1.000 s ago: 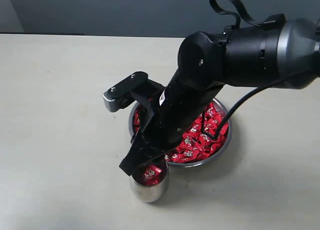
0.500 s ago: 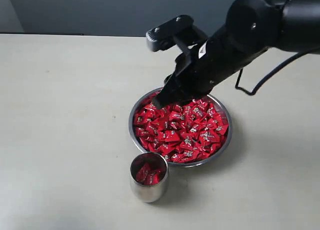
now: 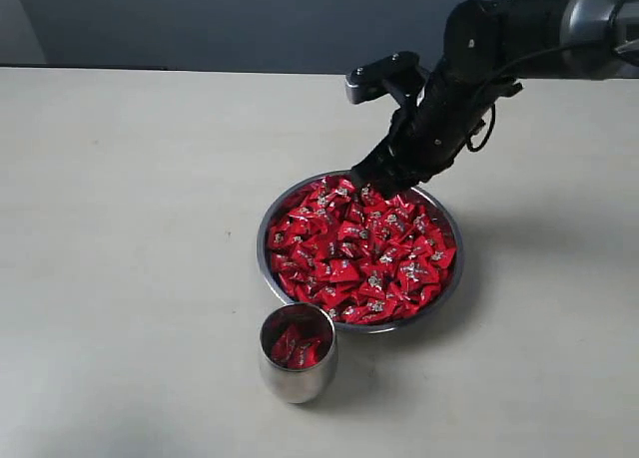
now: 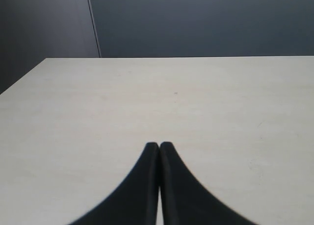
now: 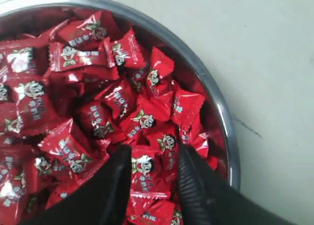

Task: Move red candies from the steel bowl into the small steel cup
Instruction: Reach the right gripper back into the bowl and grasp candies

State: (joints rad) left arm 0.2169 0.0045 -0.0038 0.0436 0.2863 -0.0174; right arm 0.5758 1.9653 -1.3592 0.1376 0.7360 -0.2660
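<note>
Several candies (image 3: pixel 296 346) lie in the cup (image 3: pixel 297 380), and the right jaws, back at the bowl's (image 3: pixel 263 263) twelve o'clock, straddle another candy (image 5: pixel 146 169), unclenched.

On the desk (image 3: pixel 120 229), right of centre: bowl (image 3: pixel 261 256), heaped with candies (image 3: pixel 359 253). Just beside the bowl's near-left rim, also on the desk: cup (image 3: pixel 297 378), upright, a few candies inside. Over the bowl's far side: right gripper (image 3: pixel 362 184), jaws either side of one candy. Left gripper (image 4: pixel 159 146) over open desk.
</note>
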